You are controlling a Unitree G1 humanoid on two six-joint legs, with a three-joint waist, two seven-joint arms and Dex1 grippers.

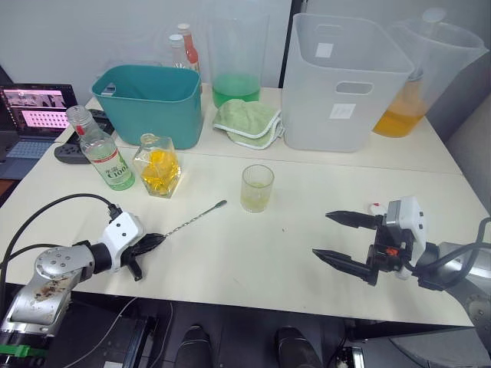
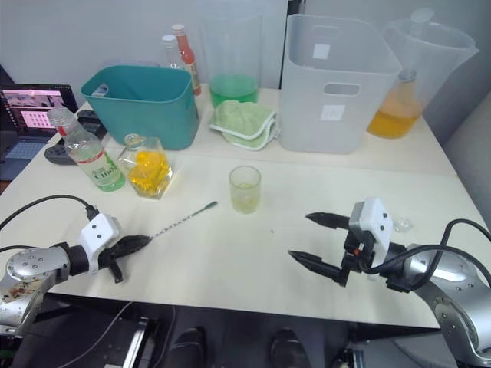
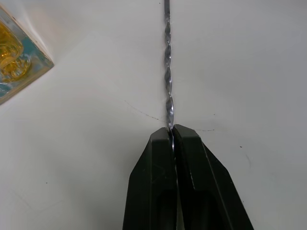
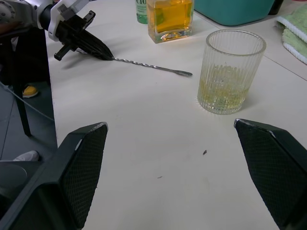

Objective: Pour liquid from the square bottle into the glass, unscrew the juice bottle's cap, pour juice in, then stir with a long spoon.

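The long spoon (image 1: 192, 220) lies flat on the tabletop (image 1: 253, 261), its handle end clamped in the left gripper (image 1: 150, 242) fingers; lift cleanly, bowl toward the glass (image 1: 256, 188) ahead (right gripper (image 1: 337, 236) fingers wide apart)

even, bright overhead light falls on the pale table (image 1: 230, 268), with soft, faint shadows under the glass (image 1: 256, 188) and along the long spoon (image 1: 196, 217). small glints show on the square bottle (image 1: 158, 165). the left wrist view is crisp on the spoon's twisted stem; the bottle at its corner blurs slightly.
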